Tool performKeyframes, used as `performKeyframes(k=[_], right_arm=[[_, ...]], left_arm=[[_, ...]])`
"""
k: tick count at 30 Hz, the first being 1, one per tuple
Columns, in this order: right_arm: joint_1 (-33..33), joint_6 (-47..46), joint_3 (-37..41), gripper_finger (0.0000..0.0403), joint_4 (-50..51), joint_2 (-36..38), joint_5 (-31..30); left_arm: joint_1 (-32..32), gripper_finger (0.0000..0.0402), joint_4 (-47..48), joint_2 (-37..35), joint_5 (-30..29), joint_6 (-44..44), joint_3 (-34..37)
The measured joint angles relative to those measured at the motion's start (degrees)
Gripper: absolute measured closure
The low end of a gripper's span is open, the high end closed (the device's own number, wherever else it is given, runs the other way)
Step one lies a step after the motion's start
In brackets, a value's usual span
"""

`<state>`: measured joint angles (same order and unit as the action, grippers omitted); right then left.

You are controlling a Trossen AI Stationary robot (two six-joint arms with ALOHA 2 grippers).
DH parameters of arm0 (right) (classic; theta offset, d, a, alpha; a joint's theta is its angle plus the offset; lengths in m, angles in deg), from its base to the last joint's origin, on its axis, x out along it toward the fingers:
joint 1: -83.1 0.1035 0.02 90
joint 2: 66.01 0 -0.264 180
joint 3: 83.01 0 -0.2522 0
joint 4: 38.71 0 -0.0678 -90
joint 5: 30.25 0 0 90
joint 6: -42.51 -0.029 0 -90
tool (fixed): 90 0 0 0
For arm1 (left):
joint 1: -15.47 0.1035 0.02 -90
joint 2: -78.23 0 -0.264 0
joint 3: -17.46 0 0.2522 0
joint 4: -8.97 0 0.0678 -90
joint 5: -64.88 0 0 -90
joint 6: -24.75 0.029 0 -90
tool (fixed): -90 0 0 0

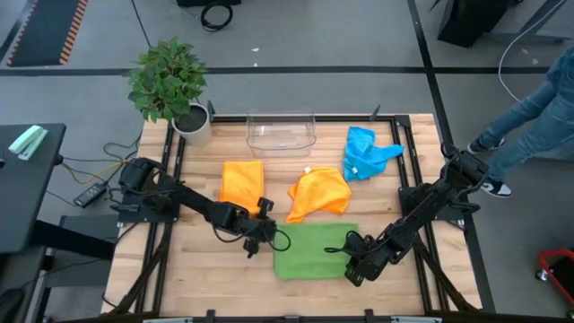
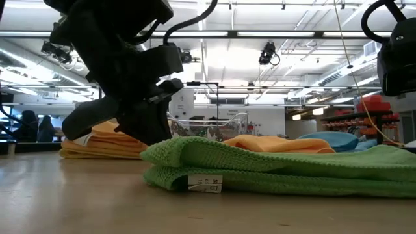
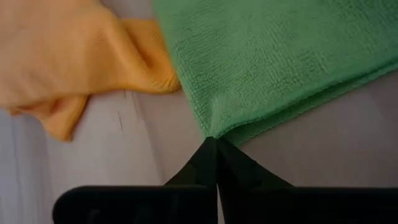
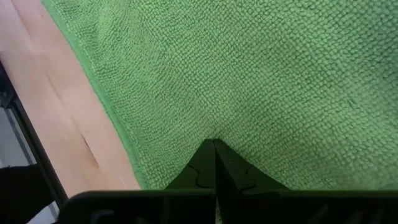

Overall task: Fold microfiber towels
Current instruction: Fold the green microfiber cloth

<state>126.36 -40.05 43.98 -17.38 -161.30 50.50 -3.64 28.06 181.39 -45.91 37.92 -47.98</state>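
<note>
A green towel (image 1: 314, 251) lies folded in two on the table's near middle, its white tag (image 2: 205, 184) at the near left edge. My left gripper (image 3: 216, 140) is shut at its far left corner. My right gripper (image 4: 214, 143) is shut on the cloth near the near right corner (image 1: 352, 266). Beyond the green towel, a folded orange towel (image 1: 242, 182) lies flat and a second orange towel (image 1: 320, 193) lies crumpled. A blue towel (image 1: 368, 152) lies bunched at the far right. My left gripper pinches the green towel's far left corner (image 3: 210, 129) between its two fingertips, slanting down from the table's left. Beside the fingers the upper layer (image 2: 159, 153) stands slightly raised over the lower one, which lies on the table. My right gripper has its shut fingertips on the towel's top surface (image 4: 214, 132), a little in from one edge (image 4: 118, 124), slanting down from the table's right. The cloth lies flat on the table around them. Whether one layer or several is pinched, I cannot tell.
A clear plastic bin (image 1: 282, 132) stands at the far middle and a potted plant (image 1: 170, 85) at the far left corner. A person's legs (image 1: 538, 99) show beyond the table's right side. Bare wood lies along the near edge (image 1: 224, 278).
</note>
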Motion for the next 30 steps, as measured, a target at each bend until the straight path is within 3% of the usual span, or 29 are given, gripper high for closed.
performKeyframes(k=[12,19,24,27,30], right_arm=[[0.0,0.0,0.0,0.0403,0.0,0.0,0.1],[0.0,0.7,0.0,0.0403,0.0,0.0,0.1],[0.0,0.7,0.0,0.0403,0.0,0.4,0.1],[-0.5,2.5,0.1,0.0403,0.7,2.4,-0.2],[-1.6,3.7,0.3,0.0403,2.3,6.2,-0.8]], left_arm=[[0.1,0.0388,2.5,0.0,-0.6,-7.6,0.0],[0.1,0.0286,2.5,-0.1,-0.6,-11.5,0.0],[-1.2,0.0213,10.4,-2.8,-0.6,-9.7,-3.7],[-1.8,0.0190,10.3,-6.2,-0.6,-10.6,-6.8],[-2.4,0.0184,3.2,-8.1,1.2,-14.5,-8.4]])
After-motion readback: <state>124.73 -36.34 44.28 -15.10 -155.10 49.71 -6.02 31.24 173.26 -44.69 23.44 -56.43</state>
